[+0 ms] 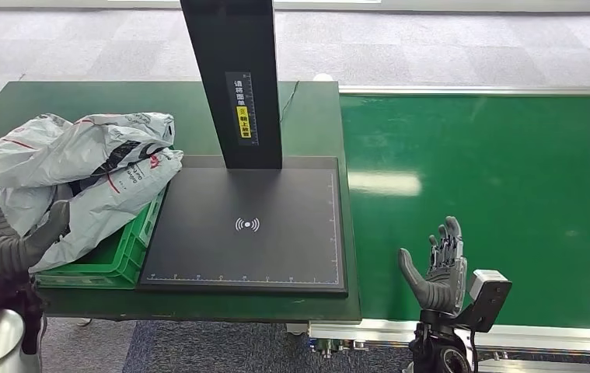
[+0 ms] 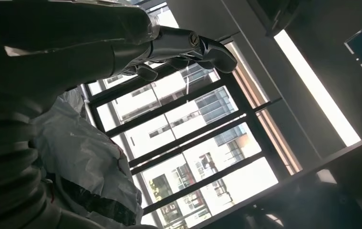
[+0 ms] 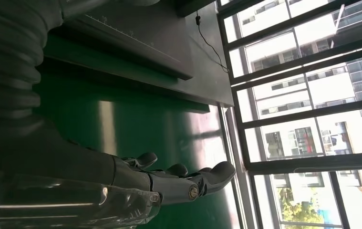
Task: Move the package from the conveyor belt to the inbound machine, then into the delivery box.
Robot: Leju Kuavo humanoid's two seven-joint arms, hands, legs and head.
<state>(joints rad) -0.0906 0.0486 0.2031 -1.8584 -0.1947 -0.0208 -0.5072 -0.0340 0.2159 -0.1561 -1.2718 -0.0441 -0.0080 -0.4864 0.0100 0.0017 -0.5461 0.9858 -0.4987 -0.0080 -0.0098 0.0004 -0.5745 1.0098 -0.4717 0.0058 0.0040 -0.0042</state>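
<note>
My right hand (image 1: 441,268) waits released, fingers up, at the belt's (image 1: 501,194) lower edge for a parcel, while my left hand (image 1: 0,237), thumb out and grasping nothing, rests beside the packages (image 1: 82,167) heaped in the box (image 1: 124,260) at left.

Dark grey jointed fingers on both hands: left hand (image 1: 0,241), right hand (image 1: 435,268); grey ribbed wrist covers, silver forearms.

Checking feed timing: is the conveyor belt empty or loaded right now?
Empty as far as visible: the conveyor belt shows bare green, with the right hand open over its near edge.
</note>
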